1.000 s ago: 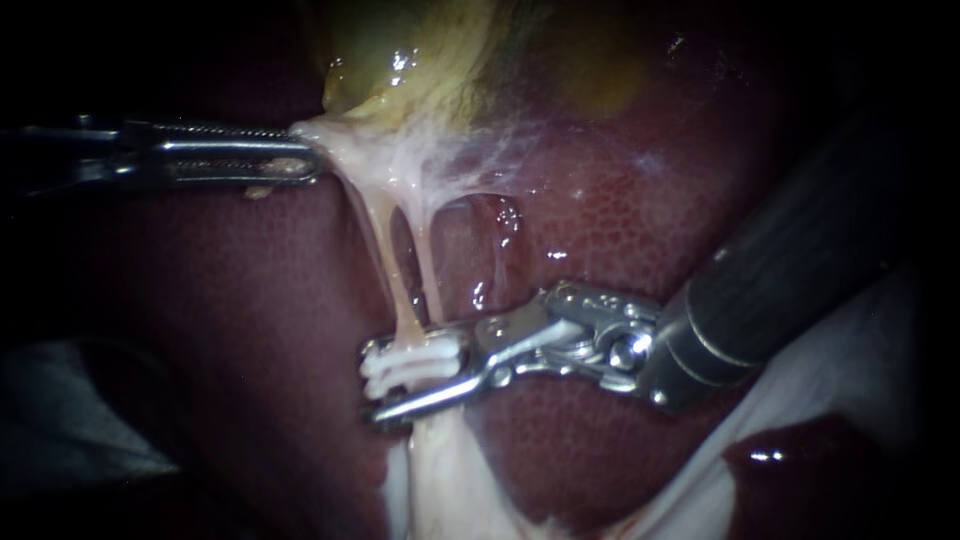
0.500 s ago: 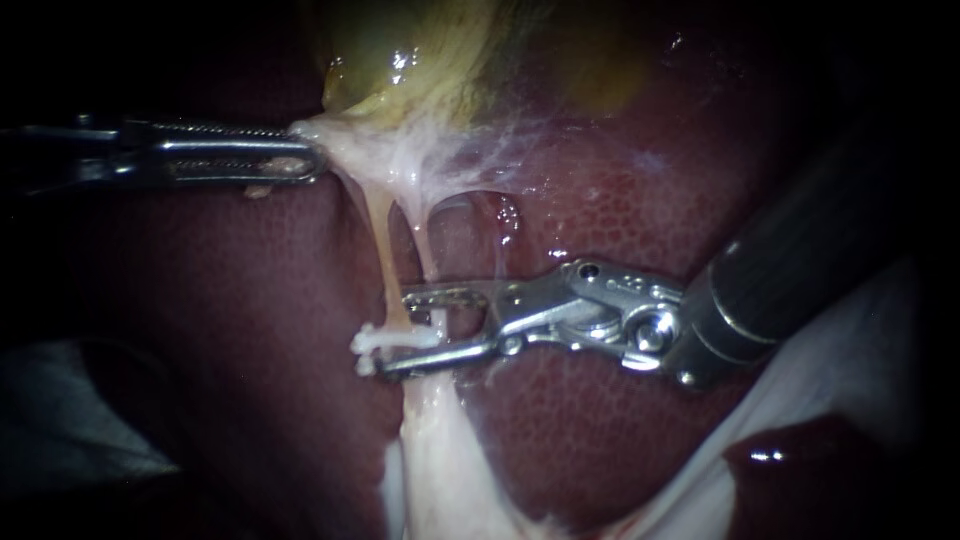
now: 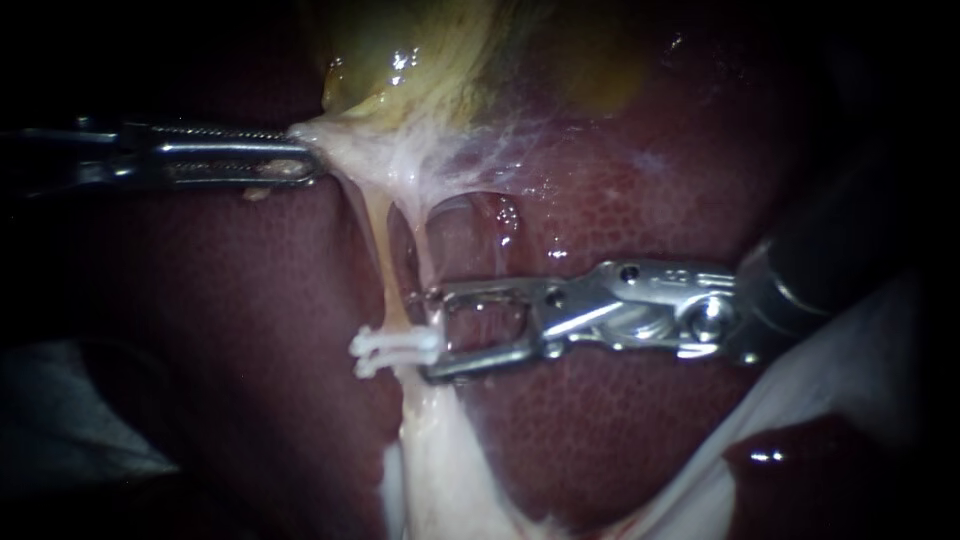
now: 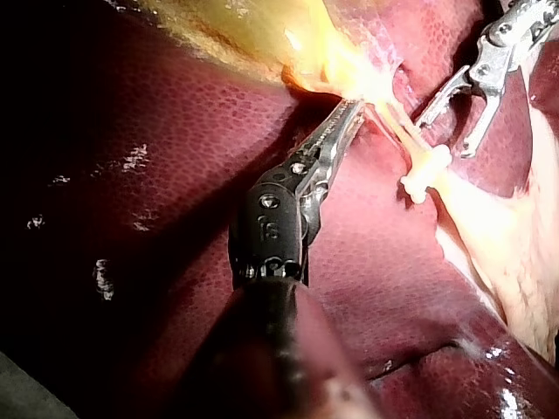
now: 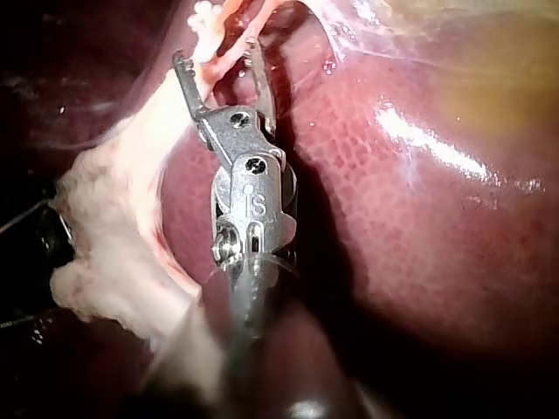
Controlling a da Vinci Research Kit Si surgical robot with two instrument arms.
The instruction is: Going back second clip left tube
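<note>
The right instrument (image 3: pixel 432 333) has its jaws wide apart and holds nothing. The upper jaw's tip lies against the thin right tube (image 3: pixel 421 262). The lower jaw's tip sits just beside the near end of the clip (image 3: pixel 393 346). Whether that lower tip touches the clip is hard to tell from the endoscope. The right wrist view shows the same open jaws (image 5: pixel 217 51) with the clip (image 5: pixel 205 17) just ahead of them. The left wrist view shows the clip (image 4: pixel 426 173) a little apart from the two spread tips of the right instrument (image 4: pixel 445 135). The clip is white and closed across the lower end of the left tube (image 3: pixel 384 258), just above where both tubes merge into a broad pale band running down over the liver (image 3: pixel 250 300). The two tubes hang side by side, stretched taut, with a small window between them through which the liver's dark red surface shows. The left instrument (image 3: pixel 305 160) has its jaws closed together on the white tissue (image 3: pixel 345 150) at the top of the tubes, right under the yellow-green gallbladder (image 3: pixel 430 50). From its own wrist camera, the toothed jaws of the left instrument (image 4: pixel 354 109) pinch that tissue at its edge.
</note>
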